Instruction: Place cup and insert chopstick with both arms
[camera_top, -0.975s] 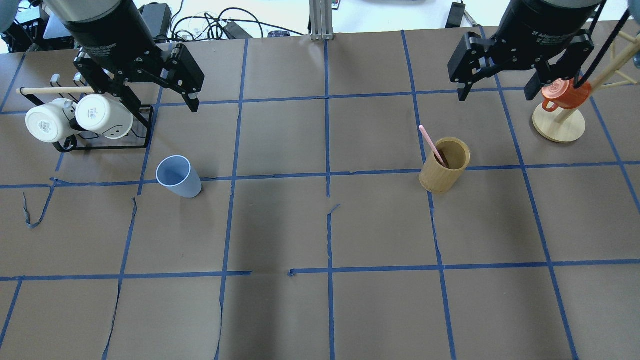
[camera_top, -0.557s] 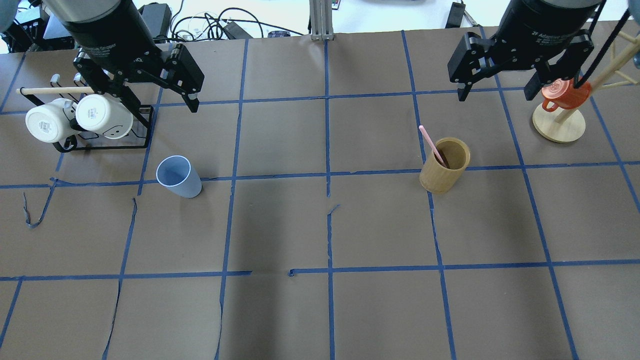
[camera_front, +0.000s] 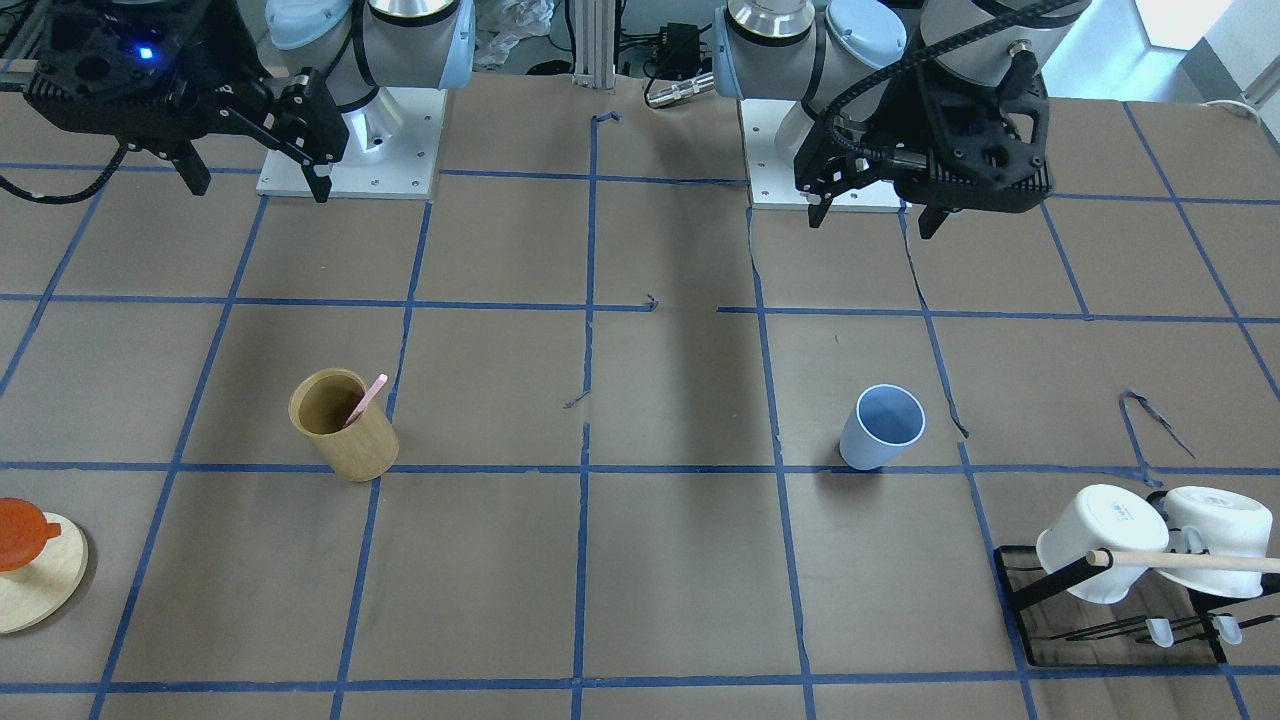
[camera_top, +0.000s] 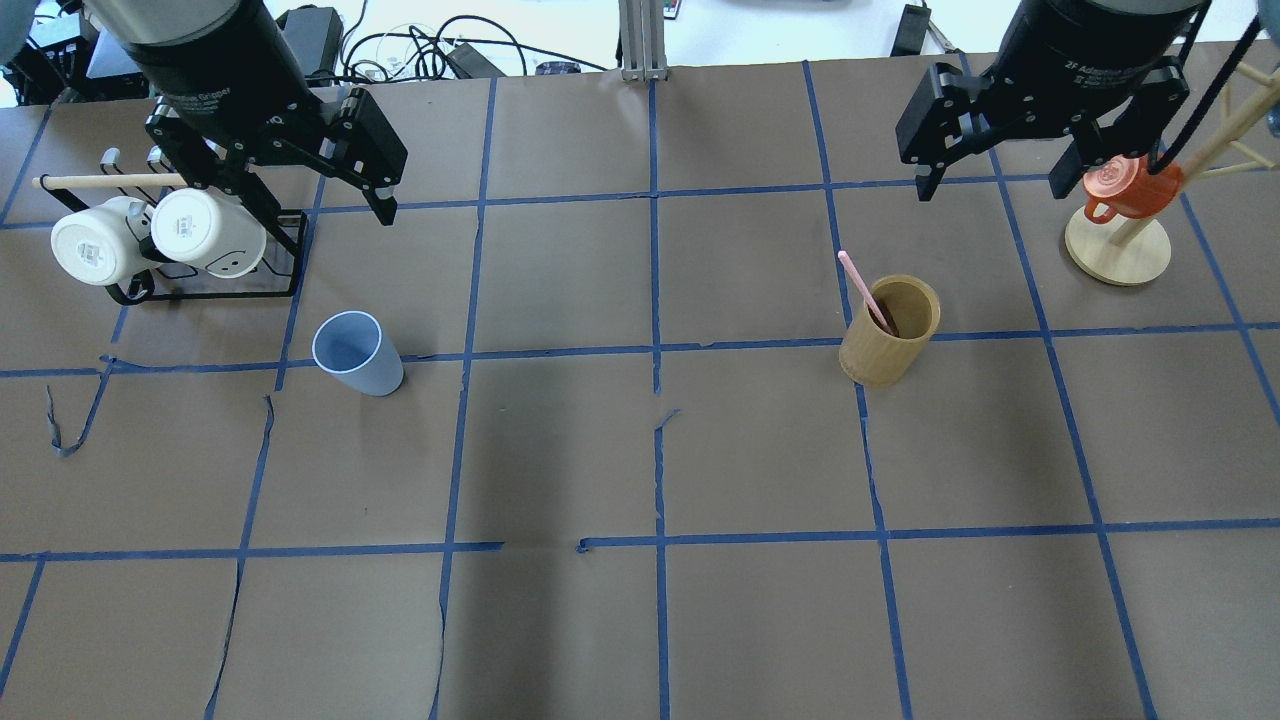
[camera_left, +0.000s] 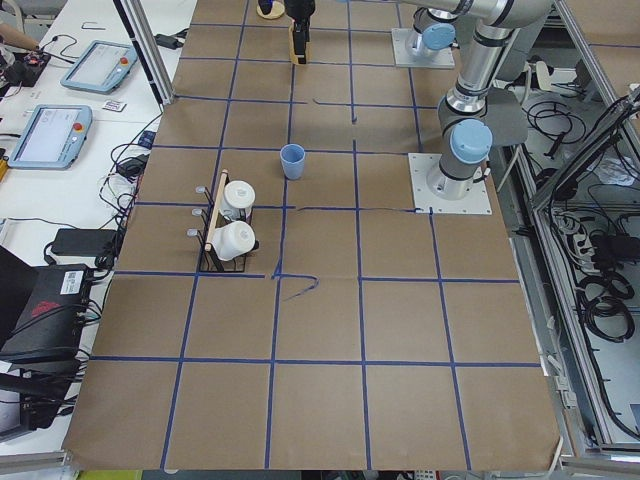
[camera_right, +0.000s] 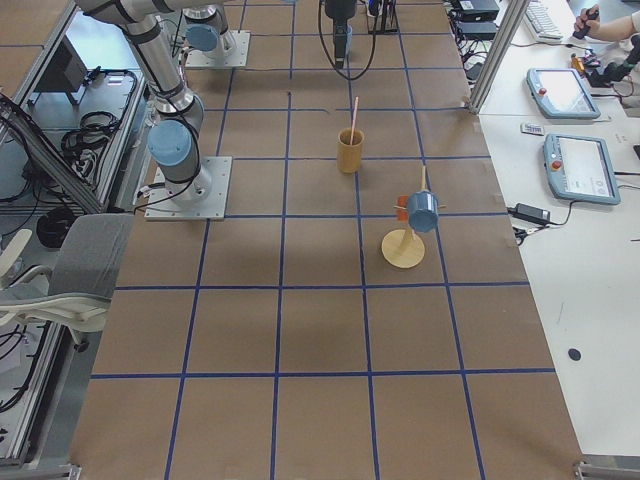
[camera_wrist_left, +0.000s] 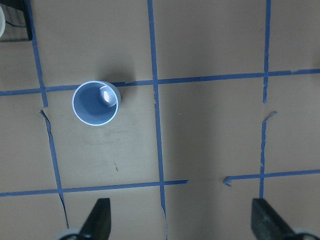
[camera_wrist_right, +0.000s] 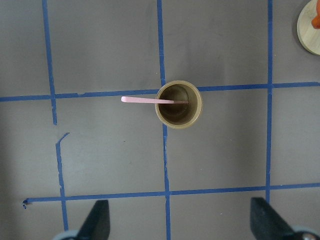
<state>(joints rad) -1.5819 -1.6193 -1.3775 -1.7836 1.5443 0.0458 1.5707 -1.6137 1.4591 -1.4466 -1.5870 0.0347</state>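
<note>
Above the paper-covered table (camera_top: 760, 450), the left gripper (camera_front: 872, 215) and right gripper (camera_top: 992, 178) are held with jaws spread wide and empty. The bamboo holder (camera_top: 890, 330) is stood upright on the robot's right and the blue cup (camera_top: 355, 352) on its left, well apart. Only in the right wrist view is the pink chopstick (camera_wrist_right: 150, 100) seen from straight above, its lower end inside the holder.

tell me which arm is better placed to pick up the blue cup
Left. The blue cup stands on the left arm's half, near the open left gripper and in its wrist view. The open right gripper hangs across the table, by the bamboo holder with the pink chopstick.
</note>
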